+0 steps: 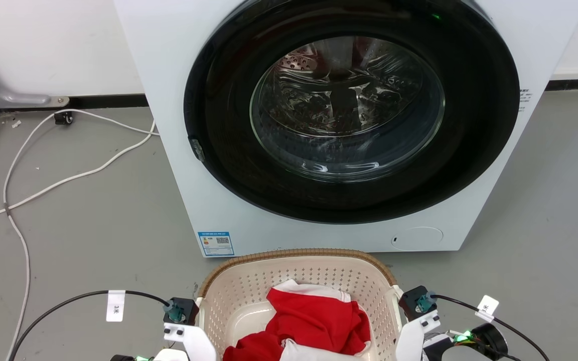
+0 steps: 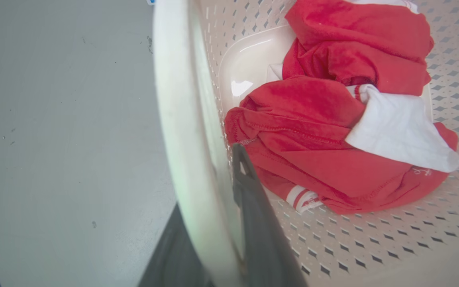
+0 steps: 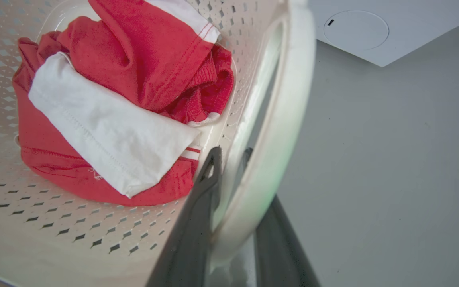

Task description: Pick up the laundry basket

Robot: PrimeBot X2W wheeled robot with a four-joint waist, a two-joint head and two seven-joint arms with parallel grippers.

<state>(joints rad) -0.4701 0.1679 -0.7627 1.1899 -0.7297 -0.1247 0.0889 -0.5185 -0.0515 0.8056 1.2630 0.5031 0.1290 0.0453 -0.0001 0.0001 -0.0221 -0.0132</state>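
"3米" on white cable tag [image 1: 115, 305]

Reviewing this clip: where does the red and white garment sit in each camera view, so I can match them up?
Head view: red and white garment at bottom centre, inside the laundry basket.
Left wrist view: garment from centre to upper right.
Right wrist view: garment at upper left.
Shared landmark: the basket's perforated cream wall around it.
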